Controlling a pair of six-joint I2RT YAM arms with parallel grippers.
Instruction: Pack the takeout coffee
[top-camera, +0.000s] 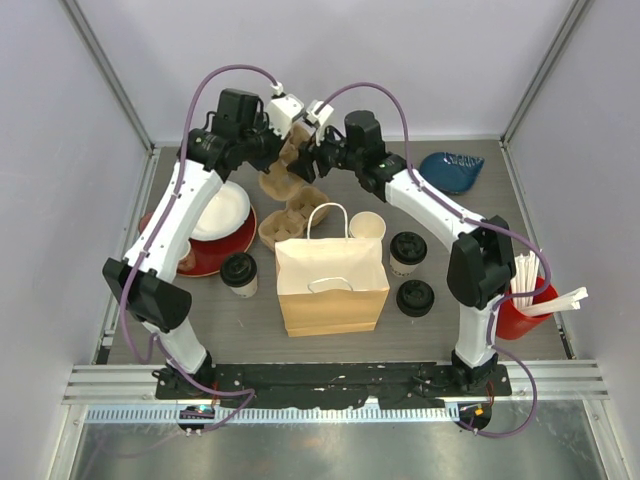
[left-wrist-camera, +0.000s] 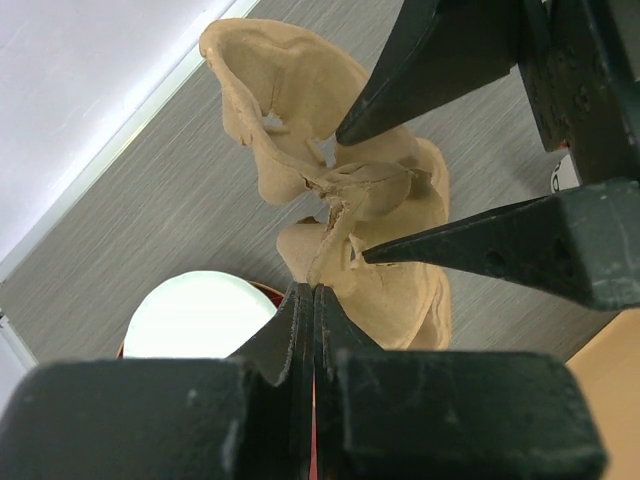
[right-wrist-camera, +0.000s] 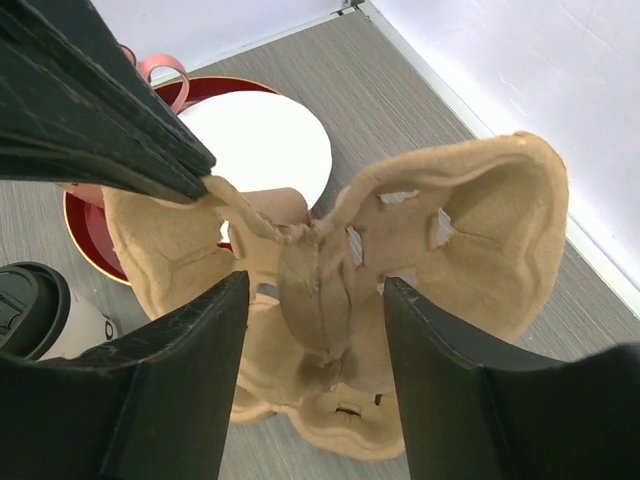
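We see: left pincer (left-wrist-camera: 313, 300) clenched on cup carrier (right-wrist-camera: 480, 230) rim, steadying it | right pincer (right-wrist-camera: 315, 290) released, straddling its centre, likely to grip.

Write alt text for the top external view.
The left hand pinches a molded pulp cup carrier at the far centre while the open right hand straddles it. Nearer sits a brown paper bag, with one lidded paper cup to its left and another to its right.
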